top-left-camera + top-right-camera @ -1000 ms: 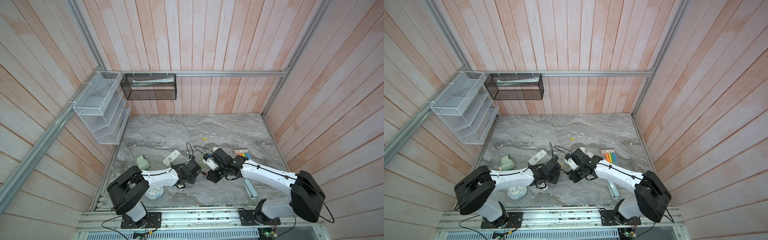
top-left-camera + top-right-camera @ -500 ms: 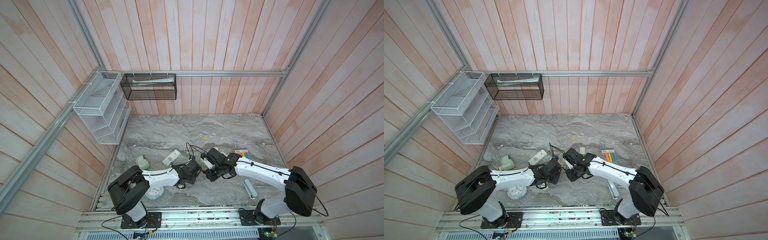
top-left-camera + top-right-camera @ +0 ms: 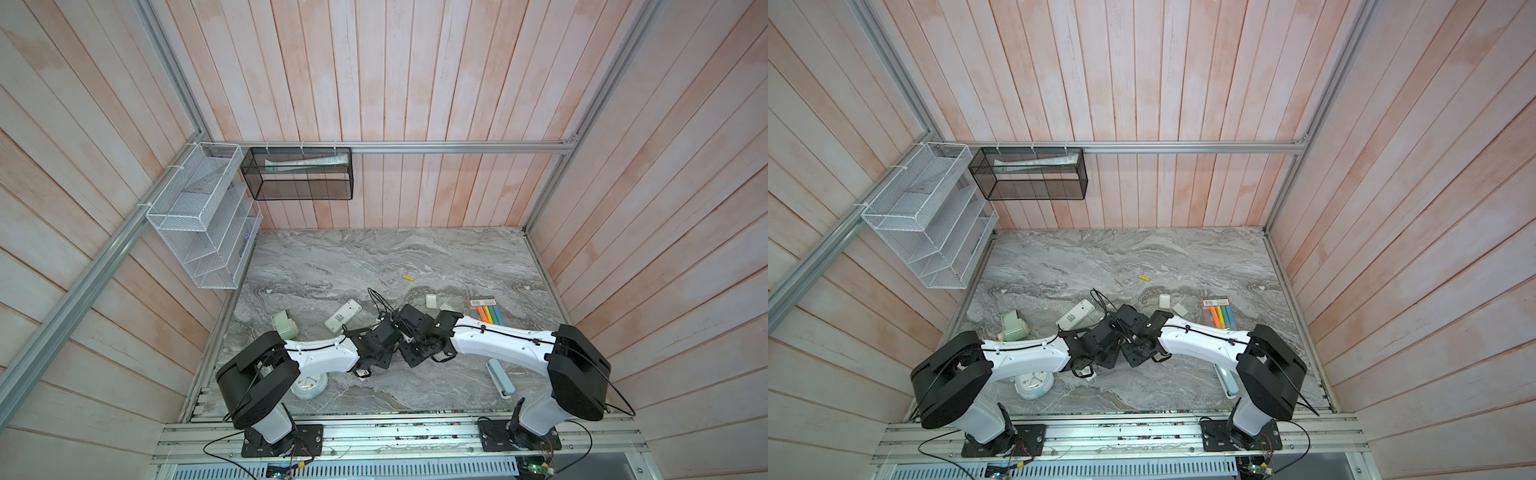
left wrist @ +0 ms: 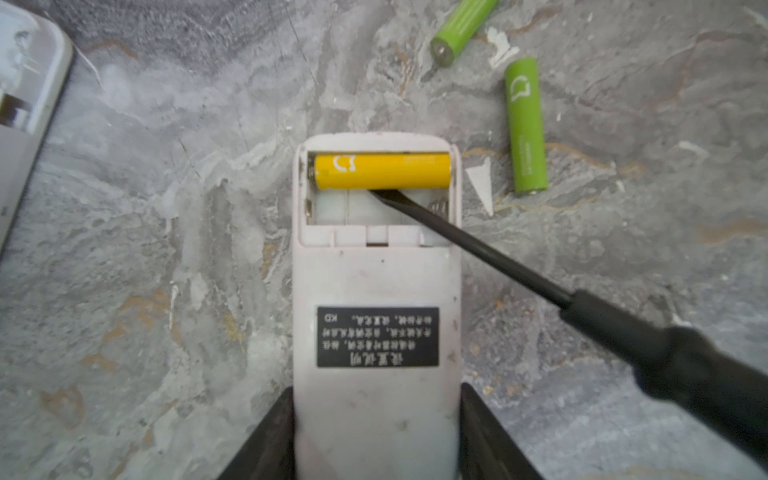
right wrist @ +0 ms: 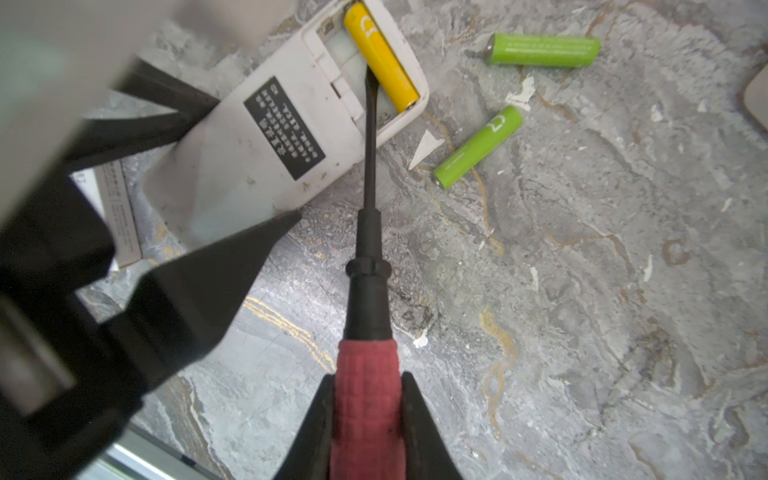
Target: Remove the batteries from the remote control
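Wrist-only: left end effector point(image 4: 376, 397) clamped on remote point(image 4: 376, 270), right end effector point(image 5: 366, 380) on screwdriver point(image 5: 368, 286), seemingly touching 1 battery point(image 4: 382, 171).

Both top views look steeply down from high above the front edge of the marble tabletop point(image 3: 374, 257) toward the slatted back wall point(image 3: 374, 83). They are far off and nearly identical, shifted slightly sideways. The left wrist camera sits close above the remote point(image 4: 376, 270), looking along it from the left gripper point(image 4: 376, 390). The right wrist camera looks down the screwdriver point(image 5: 368, 257) from the right gripper point(image 5: 366, 376). Both wrist views share the yellow battery point(image 4: 382, 171) and two green batteries point(image 4: 525, 124).
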You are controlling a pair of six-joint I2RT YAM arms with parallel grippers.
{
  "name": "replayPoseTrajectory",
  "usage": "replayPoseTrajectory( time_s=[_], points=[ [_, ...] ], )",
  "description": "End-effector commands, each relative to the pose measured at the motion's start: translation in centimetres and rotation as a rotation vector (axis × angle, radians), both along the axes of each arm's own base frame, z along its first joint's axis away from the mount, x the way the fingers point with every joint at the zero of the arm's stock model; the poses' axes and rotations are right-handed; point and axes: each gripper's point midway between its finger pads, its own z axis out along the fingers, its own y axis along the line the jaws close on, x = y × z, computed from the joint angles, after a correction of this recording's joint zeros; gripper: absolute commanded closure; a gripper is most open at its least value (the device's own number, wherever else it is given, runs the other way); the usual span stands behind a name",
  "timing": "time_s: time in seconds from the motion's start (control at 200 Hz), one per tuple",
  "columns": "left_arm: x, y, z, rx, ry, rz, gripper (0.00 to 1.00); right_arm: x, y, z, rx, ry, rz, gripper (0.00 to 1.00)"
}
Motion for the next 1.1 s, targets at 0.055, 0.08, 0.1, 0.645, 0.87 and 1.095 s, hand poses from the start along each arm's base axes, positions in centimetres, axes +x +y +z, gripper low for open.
replayPoseTrajectory(
  time_s=[0.055,0.08,0.1,0.645,0.87,1.095],
  points=[
    [-4.8,3.4,-4.7,0.135,0.225,-0.010,0.43,-1.1,0.2,-2.2,-0.059,0.030,0.012,1.00],
    [-4.8,3.5,-4.7,0.138,0.226,-0.008,0.43,-1.0,0.2,-2.1,-0.059,0.028,0.012,1.00],
    [-4.8,3.4,-4.7,0.137,0.225,-0.007,0.43,-1.1,0.1,-2.2,-0.062,0.028,0.014,1.00],
    [-4.9,3.2,-4.7,0.123,0.231,-0.011,0.44,-1.8,-1.3,-4.2,0.034,-0.020,-0.055,1.00],
    [-5.0,3.3,-4.8,0.126,0.236,-0.010,0.44,-1.5,-1.1,-4.2,0.055,-0.036,-0.066,1.00],
    [-5.1,3.4,-4.8,0.127,0.237,-0.007,0.44,-0.6,-1.5,-2.6,0.083,-0.103,-0.101,1.00]
  ],
)
